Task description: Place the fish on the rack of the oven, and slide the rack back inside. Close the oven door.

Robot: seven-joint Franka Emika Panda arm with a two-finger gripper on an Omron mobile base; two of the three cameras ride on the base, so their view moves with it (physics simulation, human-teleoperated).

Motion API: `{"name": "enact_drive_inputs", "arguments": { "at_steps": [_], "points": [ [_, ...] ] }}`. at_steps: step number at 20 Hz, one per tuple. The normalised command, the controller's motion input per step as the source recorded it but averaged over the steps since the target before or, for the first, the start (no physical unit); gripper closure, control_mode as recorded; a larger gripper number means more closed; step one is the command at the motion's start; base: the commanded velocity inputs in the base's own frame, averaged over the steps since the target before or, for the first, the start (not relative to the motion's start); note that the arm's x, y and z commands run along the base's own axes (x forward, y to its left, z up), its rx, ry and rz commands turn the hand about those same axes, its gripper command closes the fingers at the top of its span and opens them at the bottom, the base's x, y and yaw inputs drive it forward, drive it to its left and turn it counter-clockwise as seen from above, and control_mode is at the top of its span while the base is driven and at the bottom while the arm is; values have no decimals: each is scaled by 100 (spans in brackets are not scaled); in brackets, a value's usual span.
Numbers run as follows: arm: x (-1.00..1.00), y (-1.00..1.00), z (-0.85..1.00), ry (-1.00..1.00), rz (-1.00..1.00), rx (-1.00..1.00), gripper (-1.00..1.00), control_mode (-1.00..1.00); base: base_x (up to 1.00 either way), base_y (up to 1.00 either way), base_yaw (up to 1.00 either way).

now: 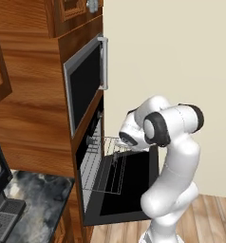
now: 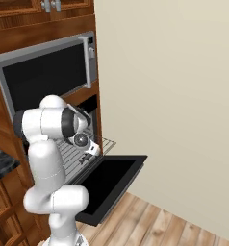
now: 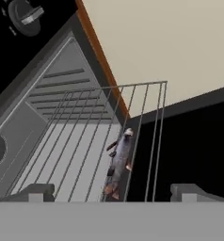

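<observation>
In the left base view, above the dropped wide black oven door (image 1: 129, 182), the flat grid of thin silver wires that is the rack (image 1: 104, 168) juts out of the black built-in oven (image 1: 89, 156) in its wooden cabinet, with the white arm's two-finger gripper (image 1: 118, 151) bent down over its far outer corner; fingers too buried behind the wrist to judge, and a dark speck on the wires too small to call. In the right base view, from the other side, same pulled-out rack (image 2: 82, 151) over the flat-lying door (image 2: 111, 180), hand low above the wires (image 2: 90, 150), and again no telling how wide the fingers stand. In the hand view, at last the small dark grey-brown fish (image 3: 118, 164), lying lengthwise along the wires near the rack's outer half, between and just ahead of two dark fingertips (image 3: 36, 192) set wide apart, clasping nothing. Risks, as a judgement: lying parallel to thin wires, liable to tip or slip through a gap if jolted; a hard or crooked shove on the rack likely to shake it off onto the door, or jam the rack in its side grooves; shutting the door before the rack is fully home would strike the wire front.
</observation>
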Motion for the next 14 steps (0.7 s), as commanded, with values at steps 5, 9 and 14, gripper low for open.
{"name": "enact_drive_inputs", "arguments": {
  "at_steps": [5, 9, 14],
  "points": [
    [-87, -84, 44, 1, 0, 2, -100, -100, 0, 0, 0],
    [-33, -80, 47, 6, 0, 3, -100, -100, 0, 0, 0],
    [-4, -72, 37, 12, 1, 1, -100, -100, 0, 0, 0]
  ]
}}
